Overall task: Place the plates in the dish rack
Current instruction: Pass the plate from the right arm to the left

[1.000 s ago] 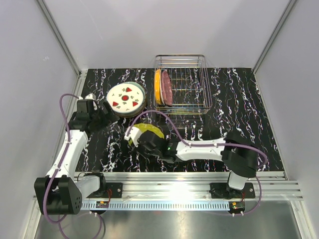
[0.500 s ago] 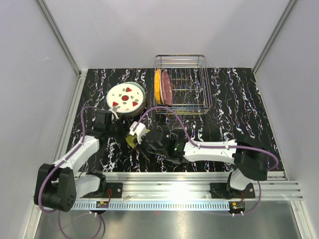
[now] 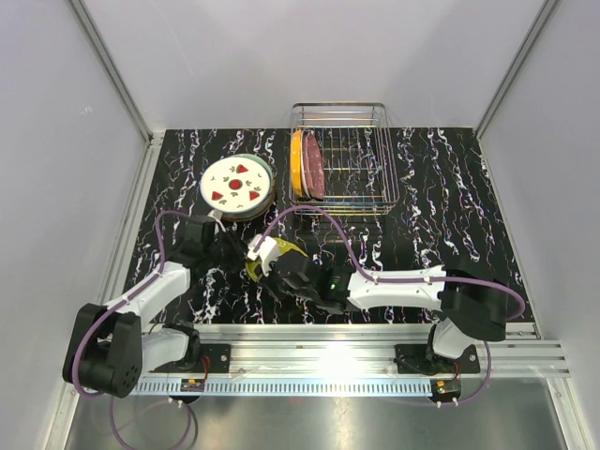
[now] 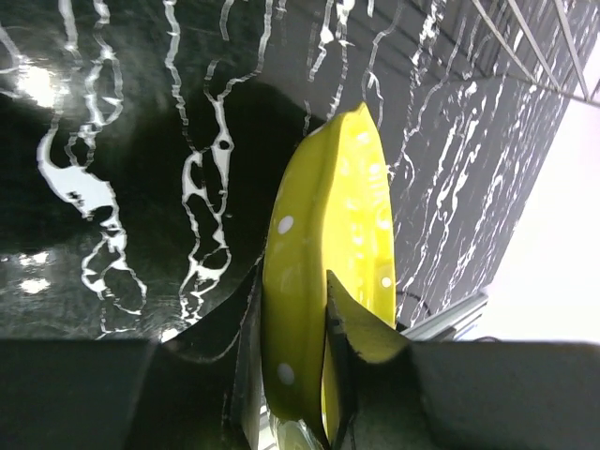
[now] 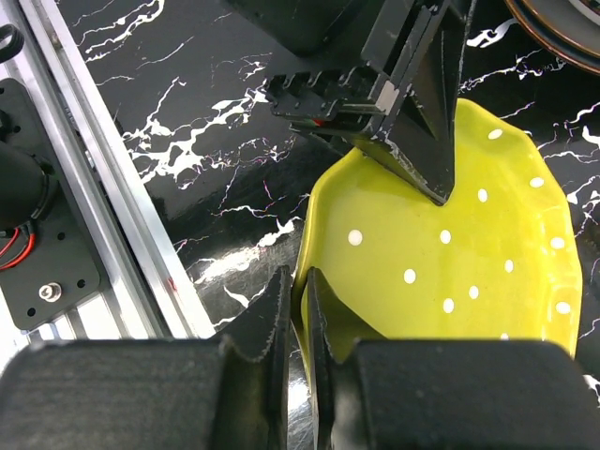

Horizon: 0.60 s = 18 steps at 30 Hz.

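A: Yellow white-dotted ceramic plate [image 5: 450,272], where was it?
B: Tilted over the black marbled table [image 3: 450,187], short of the shiny wire dish rack [image 3: 342,173]. Left gripper [image 4: 292,281] and right gripper [image 5: 300,281] each pinched its rim; stiff, slick and breakable, I judged.

Bright even overhead light, glare on aluminium rail [image 3: 349,360], wrist-view foregrounds blurred

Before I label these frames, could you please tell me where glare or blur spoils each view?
Top external: lamp glare whitens the base rail. Left wrist: bright reflections on the glossy table, right edge blown out. Right wrist: yellow plate sharp, right claw softly blurred.
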Each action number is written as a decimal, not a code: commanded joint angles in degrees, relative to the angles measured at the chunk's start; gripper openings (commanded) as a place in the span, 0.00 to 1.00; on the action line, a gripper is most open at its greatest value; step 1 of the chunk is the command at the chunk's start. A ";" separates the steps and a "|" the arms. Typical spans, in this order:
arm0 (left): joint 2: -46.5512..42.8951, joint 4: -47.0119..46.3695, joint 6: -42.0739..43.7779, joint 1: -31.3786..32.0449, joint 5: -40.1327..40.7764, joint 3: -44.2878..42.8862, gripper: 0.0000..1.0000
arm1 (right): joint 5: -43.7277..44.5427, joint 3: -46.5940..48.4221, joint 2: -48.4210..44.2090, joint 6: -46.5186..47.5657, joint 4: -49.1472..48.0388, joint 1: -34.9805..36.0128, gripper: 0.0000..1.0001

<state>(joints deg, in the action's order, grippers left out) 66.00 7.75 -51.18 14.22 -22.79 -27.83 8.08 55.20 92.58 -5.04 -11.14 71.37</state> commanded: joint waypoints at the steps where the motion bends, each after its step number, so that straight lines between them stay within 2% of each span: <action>1: -1.57 -4.15 0.99 0.20 -4.46 -0.11 0.00 | 3.61 1.31 -1.96 0.20 -5.30 -0.71 0.07; 2: -1.57 -3.62 1.08 0.20 -4.46 -0.46 0.00 | 3.96 1.23 -2.13 0.12 -5.13 -0.71 0.10; 6: -2.01 -2.04 1.08 0.20 -3.67 -1.69 0.00 | 4.93 0.88 -3.19 0.20 -2.76 -0.53 0.36; 7: -1.93 -1.60 1.25 0.20 -3.58 -2.57 0.00 | 5.11 0.53 -3.54 0.38 -2.32 -0.62 0.49; 11: -1.40 1.12 1.87 0.11 -2.53 -4.76 0.00 | 6.25 -1.32 -5.38 0.99 -1.43 -0.53 0.71; 13: -0.78 1.74 2.05 0.11 -2.18 -6.17 0.00 | 6.77 -2.81 -6.44 1.26 -1.78 -0.45 0.90; 14: -0.61 2.27 2.05 0.20 -2.00 -6.53 0.00 | 7.73 -3.16 -6.53 1.43 -1.78 -0.27 0.94; 18: 0.01 2.97 0.91 0.20 -2.00 -8.20 0.00 | 10.37 -3.96 -5.48 3.10 -1.17 1.48 0.93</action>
<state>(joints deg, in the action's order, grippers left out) 66.37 13.91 -48.42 14.20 -21.96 -31.48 14.33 52.01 87.79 -3.60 -10.90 71.42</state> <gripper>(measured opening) 0.264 0.935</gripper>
